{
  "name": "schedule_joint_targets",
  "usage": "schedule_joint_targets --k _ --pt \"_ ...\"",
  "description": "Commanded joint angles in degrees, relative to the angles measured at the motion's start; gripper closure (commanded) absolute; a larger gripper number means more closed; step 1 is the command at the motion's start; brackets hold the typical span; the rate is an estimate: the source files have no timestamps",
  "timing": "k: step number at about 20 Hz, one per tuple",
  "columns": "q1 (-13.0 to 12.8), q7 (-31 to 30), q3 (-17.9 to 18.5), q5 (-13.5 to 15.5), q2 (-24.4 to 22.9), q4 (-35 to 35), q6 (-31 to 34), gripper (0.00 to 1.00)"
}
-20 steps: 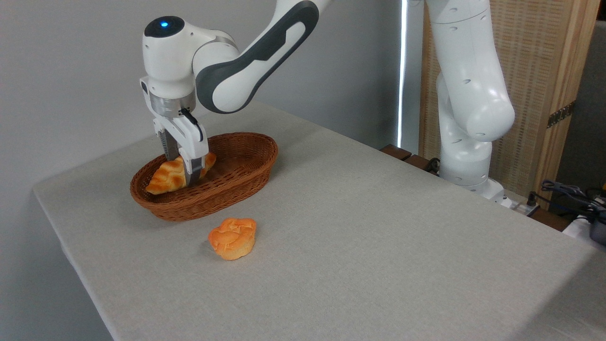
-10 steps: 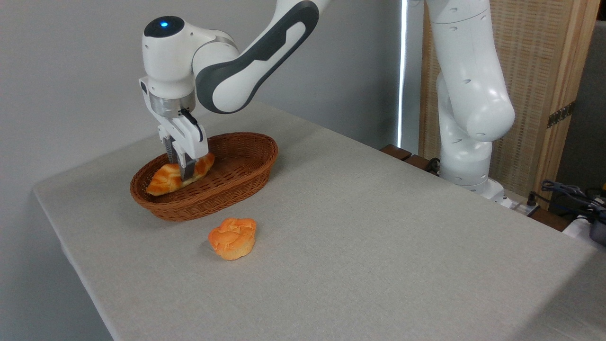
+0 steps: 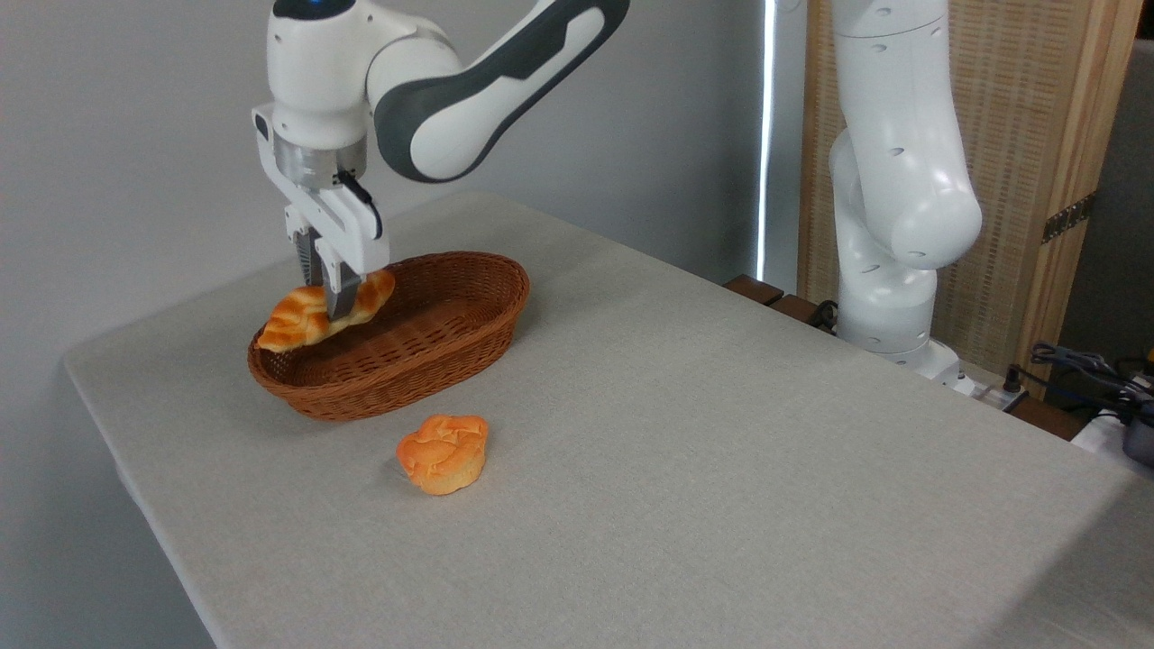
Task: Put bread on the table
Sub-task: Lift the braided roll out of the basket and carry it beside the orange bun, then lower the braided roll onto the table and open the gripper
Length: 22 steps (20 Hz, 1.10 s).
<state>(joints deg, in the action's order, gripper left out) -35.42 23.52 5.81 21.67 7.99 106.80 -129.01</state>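
Bread comes up out of the basket

From my remote station I see the bread (image 3: 325,311) higher than a second ago, now at rim level over the left end of the wicker basket (image 3: 424,361), its left tip tilted down. My gripper (image 3: 335,302) is clamped across the loaf's middle. The muffin (image 3: 443,453) sits unmoved on the table (image 3: 721,433), just in front of the basket.

Matt woven cloth table (image 3: 685,469), brown wicker basket (image 3: 424,361)

Robot lab — table-mounted arm (image 3: 902,180), cables (image 3: 1082,365)
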Motion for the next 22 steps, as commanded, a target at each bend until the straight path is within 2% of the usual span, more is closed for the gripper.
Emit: schedule_joint_targets --k 1,5,8,10,13,16,20,22 --pt "2.0 -0.2 0.3 0.5 -4.3 0.5 4.7 0.69" --pt "7.0 0.0 0.4 0.0 -6.9 0.5 9.4 0.67" --pt "12.4 3.0 0.4 -4.9 -7.9 0.7 14.5 0.65" --pt "15.8 7.0 0.4 -6.7 -8.6 0.8 16.9 0.64" --pt "20.2 15.1 0.5 -7.2 -9.0 1.0 20.5 0.63" --pt "20.9 19.6 3.2 -7.3 -10.8 3.4 22.2 0.6" --pt "20.9 23.9 5.3 -11.5 -11.8 7.1 22.2 0.59" --pt "20.9 25.3 5.5 -15.2 -12.3 9.5 22.2 0.57"
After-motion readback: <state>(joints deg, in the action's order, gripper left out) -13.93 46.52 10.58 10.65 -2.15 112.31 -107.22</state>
